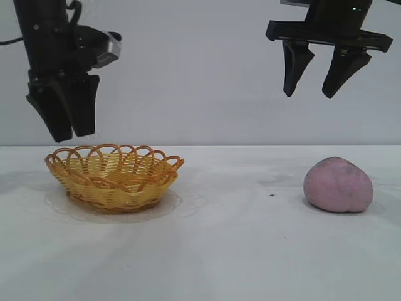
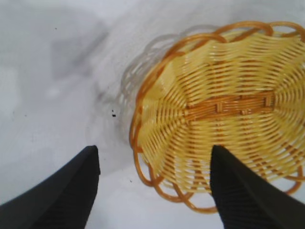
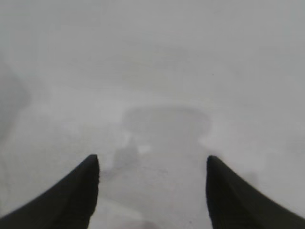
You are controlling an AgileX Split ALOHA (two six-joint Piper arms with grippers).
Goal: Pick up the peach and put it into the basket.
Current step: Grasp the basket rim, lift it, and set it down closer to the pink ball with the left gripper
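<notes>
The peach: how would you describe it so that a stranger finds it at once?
On the white table, look to the exterior view's right, below the right gripper. The peach lies there alone, apart from the basket: rounded, matte, dusty pink.

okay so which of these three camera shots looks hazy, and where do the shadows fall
Right wrist view: hazy and washed out, only a dim shadow on the table ahead of the gap between the claws. Left wrist view: sharp weave on the basket, its soft shadow on the table beside it. Exterior view: even light, faint shadows under the basket and peach.
</notes>
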